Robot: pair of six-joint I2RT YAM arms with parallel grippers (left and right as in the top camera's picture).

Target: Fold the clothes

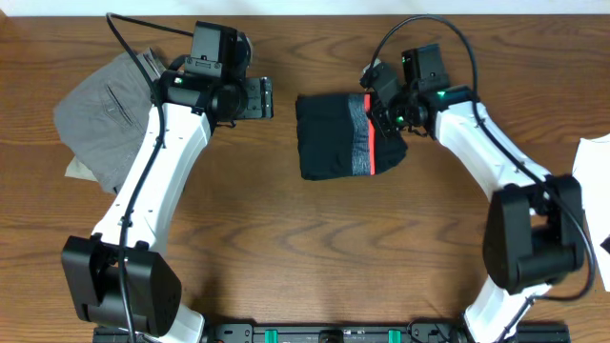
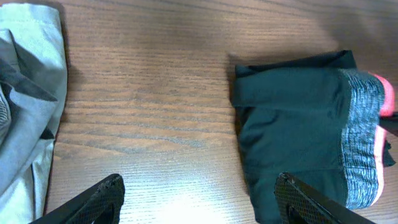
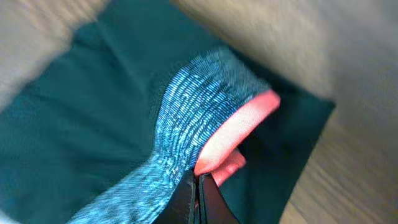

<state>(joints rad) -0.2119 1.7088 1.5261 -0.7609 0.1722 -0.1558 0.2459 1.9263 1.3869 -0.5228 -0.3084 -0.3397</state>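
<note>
The right gripper [image 1: 379, 110] [image 3: 196, 186] has its two fingers pressed together on the waistband [image 1: 359, 133] [image 3: 186, 112] of the leggings [image 1: 329, 136] [image 3: 81, 124], at the coral edge [image 1: 373, 148] [image 3: 239, 124]. In the right wrist view the band rises as a soft ridge to the fingertips. The left gripper [image 1: 259, 98] [image 2: 199, 208] is spread wide, with its two black fingers far apart, and it holds nothing. It hangs over the bare wood just to the left of the leggings, not touching them.

There is one pair of leggings, and it lies in the middle of the table [image 1: 315, 238] [image 2: 149, 93] as a compact, nearly square bundle [image 2: 292, 124]. The cloth is dark, smooth and thin, with some soft wrinkles. The waistband [image 2: 360, 143] is one strip of heathered grey knit along the right side of the bundle, and the coral edge [image 2: 387, 93] is a thin bright line on its outer border.

Well apart, at the left end of the table behind the left arm, lies one heap of grey trousers [image 1: 105, 119] [image 2: 31, 93]. They are of a matte woven fabric and loosely folded. At the right border one white thing [image 1: 596, 162] is seen only in part, and I cannot tell what it is. The table is of brown wood with a clear grain
</note>
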